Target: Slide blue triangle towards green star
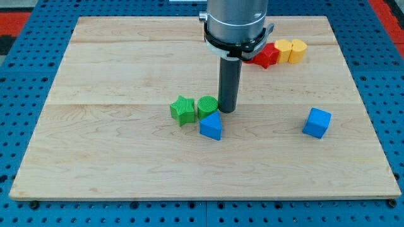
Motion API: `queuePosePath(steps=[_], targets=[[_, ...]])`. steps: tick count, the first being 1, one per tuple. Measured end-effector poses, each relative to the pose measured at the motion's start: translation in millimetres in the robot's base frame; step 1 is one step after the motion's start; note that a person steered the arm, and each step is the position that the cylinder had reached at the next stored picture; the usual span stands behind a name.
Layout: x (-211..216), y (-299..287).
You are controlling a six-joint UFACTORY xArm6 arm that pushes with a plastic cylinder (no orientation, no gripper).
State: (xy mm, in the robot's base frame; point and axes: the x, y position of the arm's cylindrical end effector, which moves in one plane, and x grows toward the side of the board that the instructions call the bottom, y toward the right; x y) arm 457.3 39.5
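The blue triangle point(211, 126) lies near the board's middle, just below a green round block point(207, 106) and touching it. The green star point(183, 110) sits to the view's left of the green round block, close against it. My tip point(226, 111) stands just to the view's right of the green round block and just above the blue triangle's right upper edge, very close to both.
A blue cube point(316, 122) lies at the view's right. A red block point(266, 55), a yellow block point(283, 50) and a second yellow block point(298, 50) sit in a row at the view's top, right of the arm. The wooden board point(113, 157) rests on a blue pegboard.
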Motion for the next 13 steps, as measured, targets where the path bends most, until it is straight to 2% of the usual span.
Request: queuePosePath(steps=[2, 3, 4, 5, 6, 7, 9, 10, 11, 12, 13], targets=[[4.9, 0.7], [15.8, 65.8], [64.5, 81.0], [98.0, 33.9], [92.7, -19.2], [75.8, -29.7], [71.0, 22.9], [81.6, 24.4], [98.6, -19.5], [79.6, -52.0], [46.3, -58.3]])
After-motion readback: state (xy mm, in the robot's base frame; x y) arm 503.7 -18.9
